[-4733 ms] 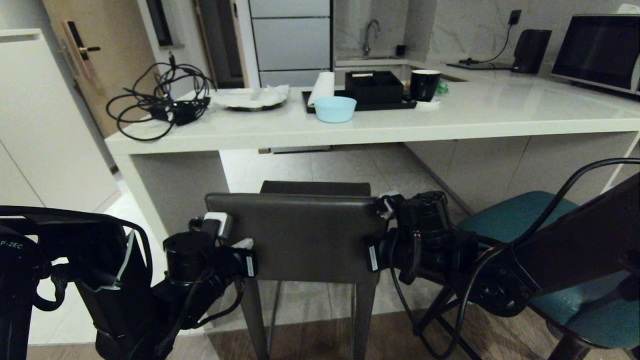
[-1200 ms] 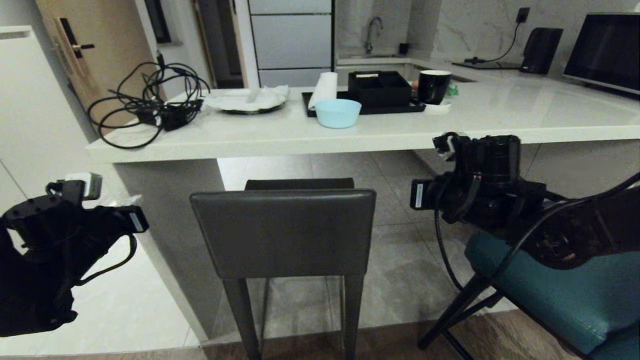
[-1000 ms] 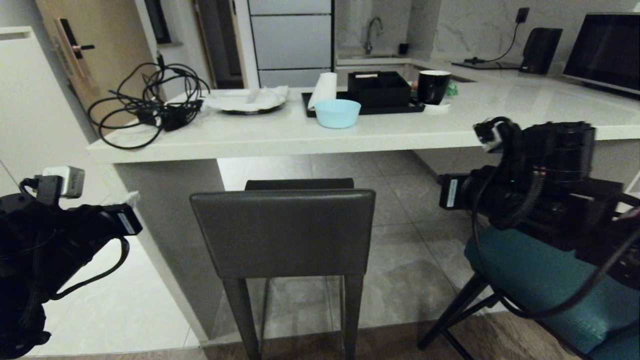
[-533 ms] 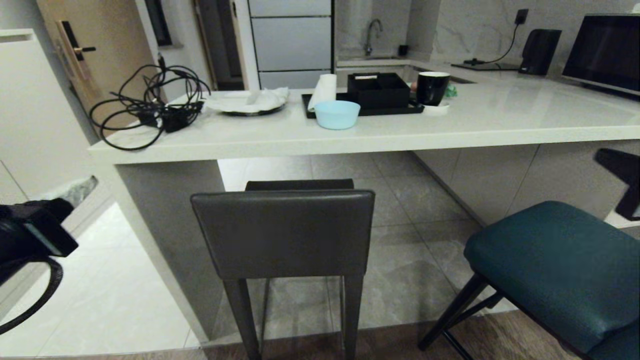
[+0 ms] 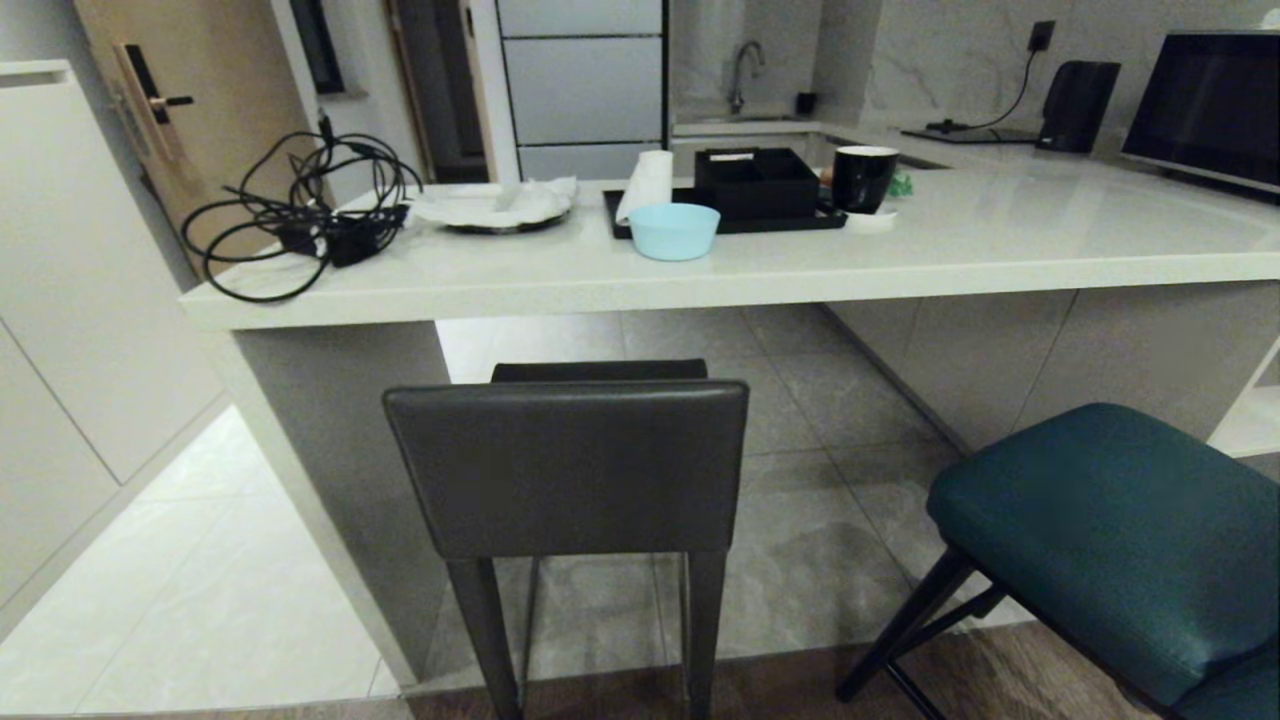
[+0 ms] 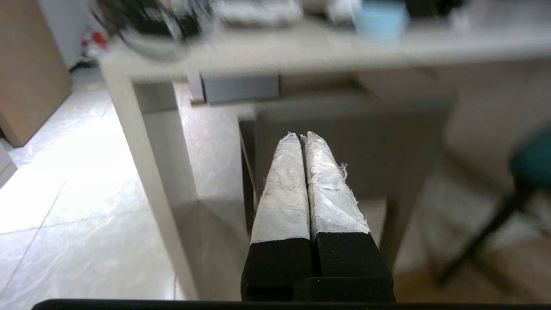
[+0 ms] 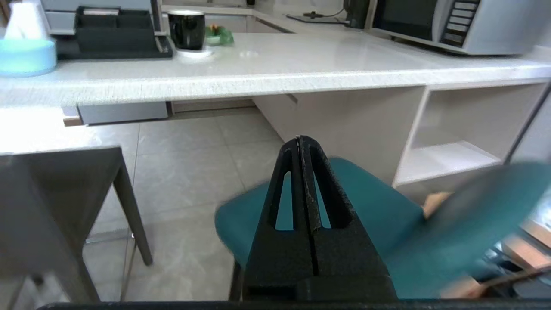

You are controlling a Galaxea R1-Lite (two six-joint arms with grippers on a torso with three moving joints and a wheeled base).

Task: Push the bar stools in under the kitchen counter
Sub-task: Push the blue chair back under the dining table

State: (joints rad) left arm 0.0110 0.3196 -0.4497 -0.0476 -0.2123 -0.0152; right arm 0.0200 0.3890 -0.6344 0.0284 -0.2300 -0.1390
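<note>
The grey stool [image 5: 566,470] is set at the desk [image 5: 700,270] edge, back outside it; the teal stool [image 5: 1110,540] stands clear, angled. Both the left pincer [image 6: 303,137] and right pincer [image 7: 301,144] are clenched, empty, off both stools. A skewed push risks the teal stool being pivoted or tipped.

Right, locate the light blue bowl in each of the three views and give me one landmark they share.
Head view: the light blue bowl sits on the kitchen counter, upper centre, in front of the black tray.
Left wrist view: blurred, near the top edge, right of centre.
Right wrist view: top left corner, on the counter.
Shared landmark: the dark grey stool, in all three views.
</note>
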